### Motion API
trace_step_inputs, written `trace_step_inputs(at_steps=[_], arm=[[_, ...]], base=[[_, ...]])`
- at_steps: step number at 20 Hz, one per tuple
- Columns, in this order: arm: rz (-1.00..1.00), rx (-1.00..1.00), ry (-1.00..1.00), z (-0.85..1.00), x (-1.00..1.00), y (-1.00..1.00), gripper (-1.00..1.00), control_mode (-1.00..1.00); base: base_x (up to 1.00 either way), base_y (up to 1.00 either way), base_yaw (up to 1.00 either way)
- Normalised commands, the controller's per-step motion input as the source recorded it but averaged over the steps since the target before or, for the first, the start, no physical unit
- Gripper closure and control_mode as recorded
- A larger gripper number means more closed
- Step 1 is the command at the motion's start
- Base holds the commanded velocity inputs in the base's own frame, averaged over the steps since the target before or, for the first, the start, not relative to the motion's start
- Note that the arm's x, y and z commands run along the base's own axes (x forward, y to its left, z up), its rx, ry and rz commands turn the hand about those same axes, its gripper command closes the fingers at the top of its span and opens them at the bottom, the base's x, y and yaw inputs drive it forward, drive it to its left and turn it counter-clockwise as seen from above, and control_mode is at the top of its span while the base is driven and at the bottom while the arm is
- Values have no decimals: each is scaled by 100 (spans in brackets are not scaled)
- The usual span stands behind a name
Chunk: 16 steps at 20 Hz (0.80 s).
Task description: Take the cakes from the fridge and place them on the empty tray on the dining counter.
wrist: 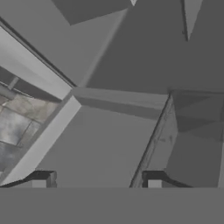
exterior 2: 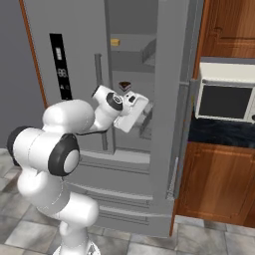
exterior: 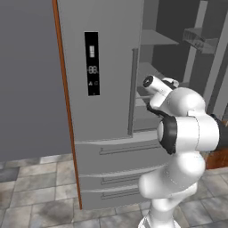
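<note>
The grey fridge (exterior: pixel 107 67) has its left door with the black display shut and its right door (exterior 2: pixel 169 99) swung open. Inside, an orange-tan square cake (exterior 2: pixel 115 42) sits on an upper shelf. A dark brown wedge cake (exterior 2: pixel 124 85) rests on a lower shelf. My arm reaches into the open compartment, with the gripper (exterior 2: pixel 143 121) just below and right of the wedge. In the hand view the gripper (wrist: pixel 98 180) is open, its fingertips (wrist: pixel 43 179) apart over a bare grey shelf with nothing between them. The tray and the dining counter are out of view.
A microwave (exterior 2: pixel 226 97) stands on a dark counter over brown wooden cabinets (exterior 2: pixel 219 184), right of the open door. Door bins (exterior: pixel 200 40) hang on the open door's inner side. Fridge drawers (exterior: pixel 120 151) lie below the arm, above the tiled floor (exterior: pixel 35 191).
</note>
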Motion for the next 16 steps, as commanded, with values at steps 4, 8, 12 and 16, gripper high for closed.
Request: trace_step_inputs(at_steps=[4,8,12,16], arm=[[-2,0,2,-6,-60,-98,-100,-100],[1,12,-21,0,-88,-12,-100,-100],[0,14,-12,4,-43,19,-100,-100],[0,16,-21,20,-23,93,-100,-100]], base=[[0,0,0],[0,0,0],[0,0,0],[0,0,0]])
